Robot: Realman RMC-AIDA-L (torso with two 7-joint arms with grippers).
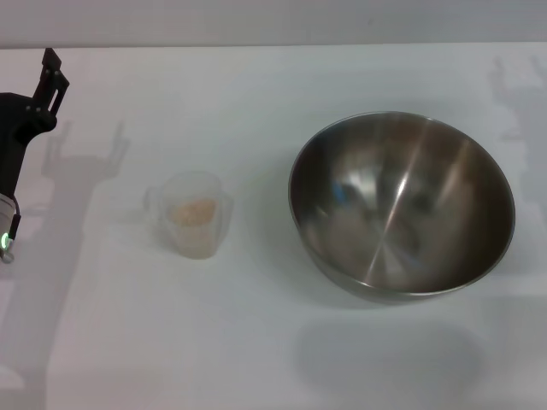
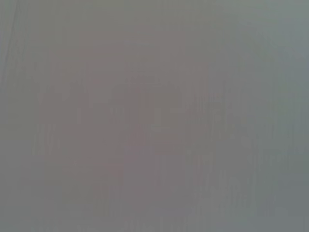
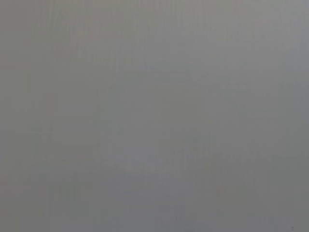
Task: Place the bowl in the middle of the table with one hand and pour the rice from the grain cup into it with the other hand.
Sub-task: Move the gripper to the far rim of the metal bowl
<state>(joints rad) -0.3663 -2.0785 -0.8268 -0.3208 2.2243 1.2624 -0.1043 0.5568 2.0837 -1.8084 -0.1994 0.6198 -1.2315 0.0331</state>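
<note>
White table (image 1: 256, 342): shiny steel bowl (image 1: 402, 205), frosted grain cup (image 1: 195, 213) of beige rice (image 1: 193, 210), left gripper (image 1: 49, 81) open.

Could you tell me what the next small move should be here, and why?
Probably the right arm, not in view, should reach for the bowl: it sits empty on the table's right side, while the rice waits in the grain cup.

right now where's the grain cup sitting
In the head view the grain cup stands upright on the table, left of centre, apart from the bowl on its right; the left gripper is at the far left edge.
</note>
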